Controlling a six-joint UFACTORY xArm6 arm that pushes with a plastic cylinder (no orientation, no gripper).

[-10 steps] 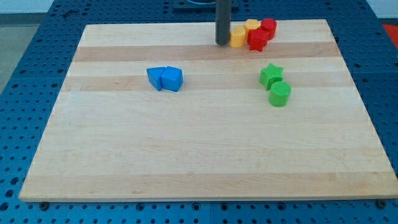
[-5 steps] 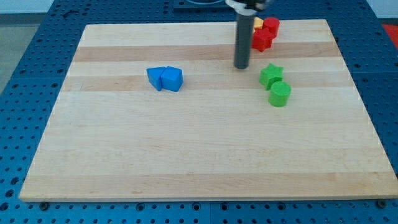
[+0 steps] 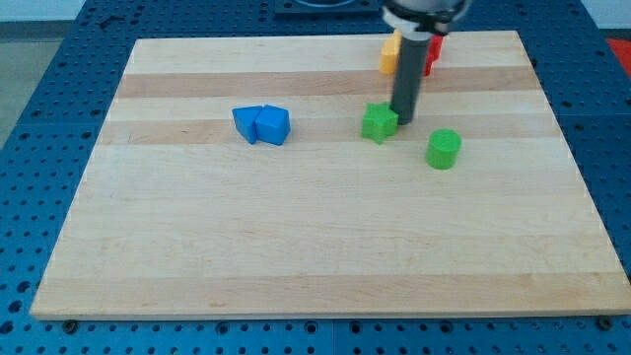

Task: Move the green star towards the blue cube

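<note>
The green star (image 3: 378, 123) lies on the wooden board (image 3: 325, 237), right of centre in the upper half. My tip (image 3: 403, 120) touches the star's right side. The blue cube (image 3: 273, 125) sits to the star's left, pressed against a second blue block (image 3: 246, 123) on its own left. A gap of bare board separates the star from the blue cube.
A green cylinder (image 3: 443, 149) stands right of and slightly below the star. Yellow blocks (image 3: 390, 55) and red blocks (image 3: 431, 51) cluster at the board's top edge, partly hidden behind the rod. A blue perforated table (image 3: 39, 118) surrounds the board.
My tip went down from the yellow and red cluster, came round to the star's right side and pushed the star left, away from the green cylinder. The blue blocks have not moved.
</note>
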